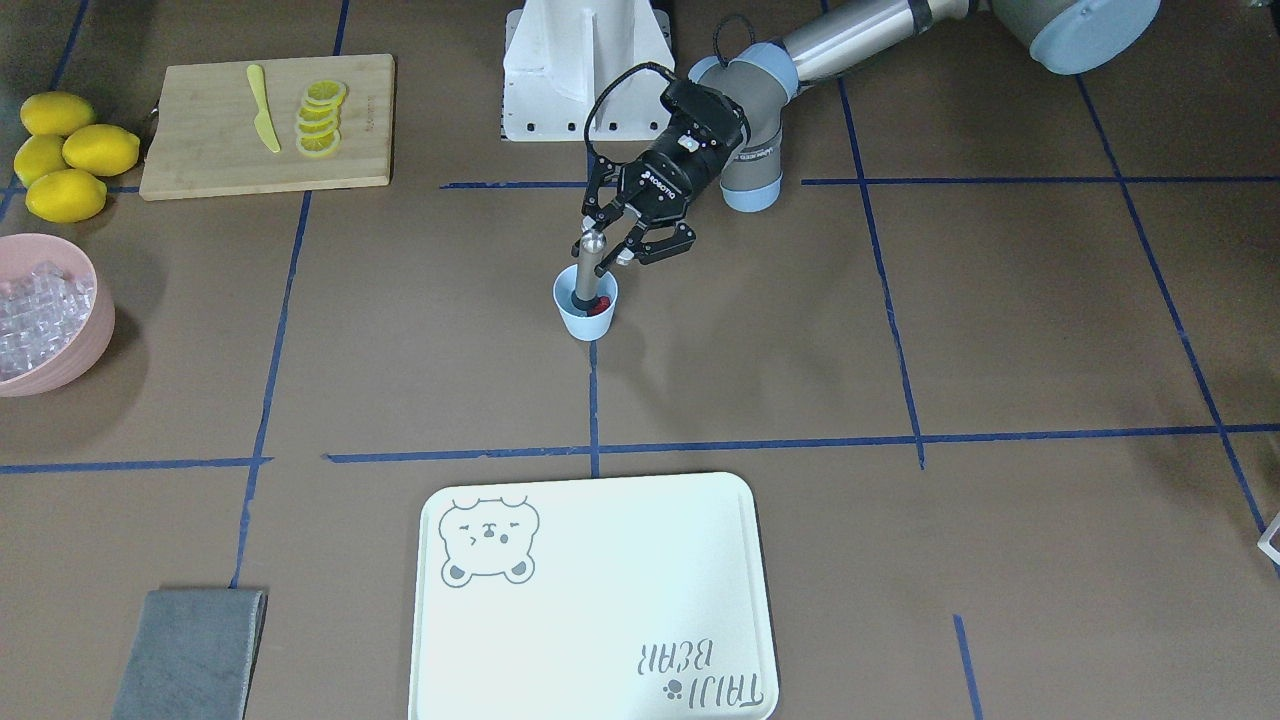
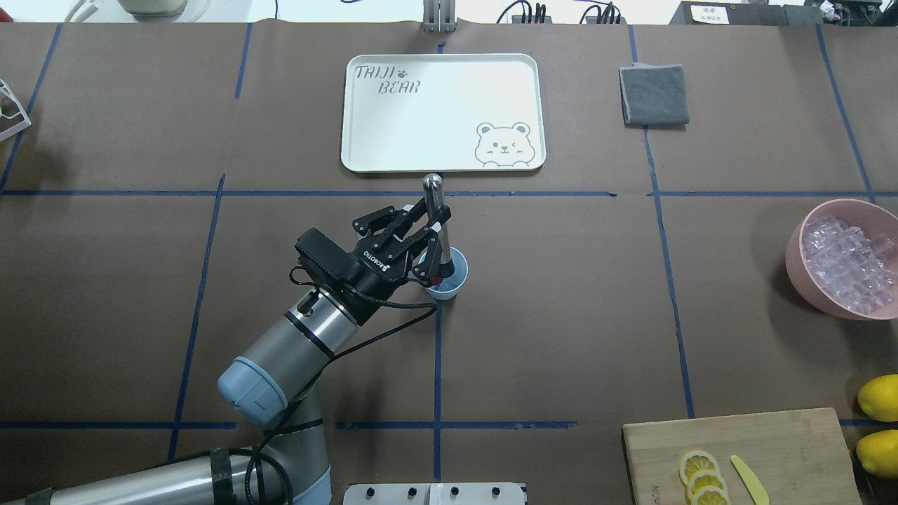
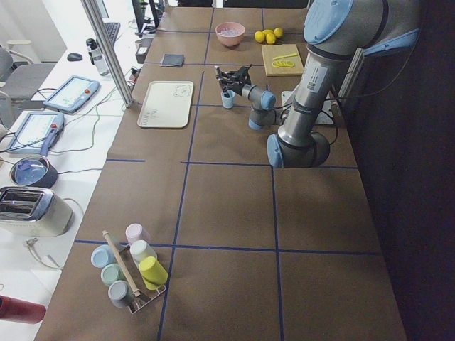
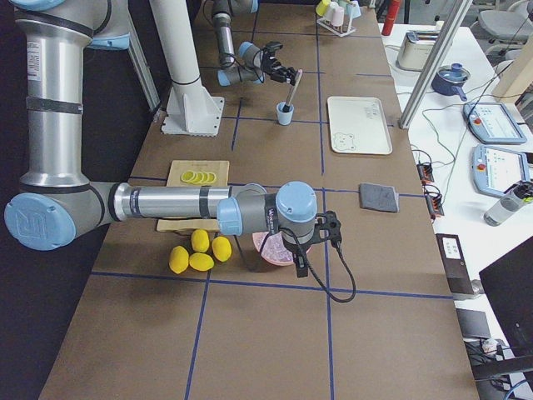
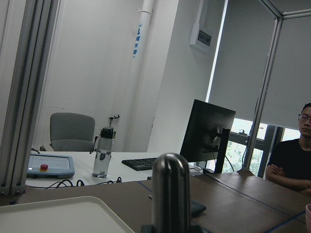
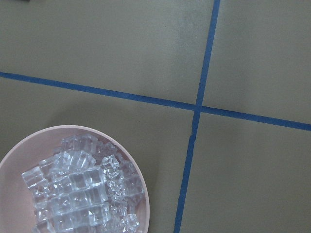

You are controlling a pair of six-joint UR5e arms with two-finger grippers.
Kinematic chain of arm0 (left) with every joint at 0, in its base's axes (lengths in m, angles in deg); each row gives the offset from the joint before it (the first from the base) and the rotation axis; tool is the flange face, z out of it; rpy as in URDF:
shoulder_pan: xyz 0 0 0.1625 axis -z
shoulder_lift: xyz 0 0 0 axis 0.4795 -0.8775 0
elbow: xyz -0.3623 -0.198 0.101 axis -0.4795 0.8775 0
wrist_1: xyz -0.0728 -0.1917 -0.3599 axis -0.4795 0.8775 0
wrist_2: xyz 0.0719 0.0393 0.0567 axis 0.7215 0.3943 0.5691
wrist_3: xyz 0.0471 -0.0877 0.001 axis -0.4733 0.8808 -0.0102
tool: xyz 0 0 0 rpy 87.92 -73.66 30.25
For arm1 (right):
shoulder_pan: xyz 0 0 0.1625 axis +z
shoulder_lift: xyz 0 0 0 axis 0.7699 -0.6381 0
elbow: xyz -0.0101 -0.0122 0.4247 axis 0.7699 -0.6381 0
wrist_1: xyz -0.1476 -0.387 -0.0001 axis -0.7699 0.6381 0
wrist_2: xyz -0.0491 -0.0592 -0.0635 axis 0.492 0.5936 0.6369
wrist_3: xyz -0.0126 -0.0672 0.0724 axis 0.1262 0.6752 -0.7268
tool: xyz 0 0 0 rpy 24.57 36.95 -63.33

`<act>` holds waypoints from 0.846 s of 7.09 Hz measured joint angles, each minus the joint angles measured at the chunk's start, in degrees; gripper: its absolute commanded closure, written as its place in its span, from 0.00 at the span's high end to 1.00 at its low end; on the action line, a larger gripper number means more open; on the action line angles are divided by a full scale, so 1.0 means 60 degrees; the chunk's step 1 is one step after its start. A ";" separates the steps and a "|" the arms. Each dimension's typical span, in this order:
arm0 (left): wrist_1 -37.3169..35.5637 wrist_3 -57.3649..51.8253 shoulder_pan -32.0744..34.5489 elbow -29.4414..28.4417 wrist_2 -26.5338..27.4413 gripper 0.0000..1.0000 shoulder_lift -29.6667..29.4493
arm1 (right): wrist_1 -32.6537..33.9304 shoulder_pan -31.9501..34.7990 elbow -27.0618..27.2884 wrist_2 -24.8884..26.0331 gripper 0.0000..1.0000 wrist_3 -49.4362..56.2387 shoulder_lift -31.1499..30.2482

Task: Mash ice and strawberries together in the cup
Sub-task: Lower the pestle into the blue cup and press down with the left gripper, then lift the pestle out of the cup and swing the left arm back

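Cup (image 1: 586,322) holds one strawberry (image 1: 601,307) and one pestle (image 1: 588,266). My left gripper (image 1: 606,250) is closed on the pestle, both fingers against its shaft.

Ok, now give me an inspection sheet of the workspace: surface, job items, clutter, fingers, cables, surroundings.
Surface: brown paper table, blue tape grid.
Job's things: cup holds strawberry; muddler stands in it; ice in pink bowl.
Clutter: tray, grey towel, cutting board with lemon slices and knife, lemons.
Grippers: left gripper fingers shut on muddler; right gripper above pink bowl, open.
Cables: black cable loops over left wrist.
Surroundings: cup rack at table's end; person beside table.
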 measured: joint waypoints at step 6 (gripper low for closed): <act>-0.4021 0.0838 0.0876 0.4280 -0.0202 0.00 0.0923 | -0.0001 -0.0002 -0.0073 -0.0010 0.99 0.0005 0.0059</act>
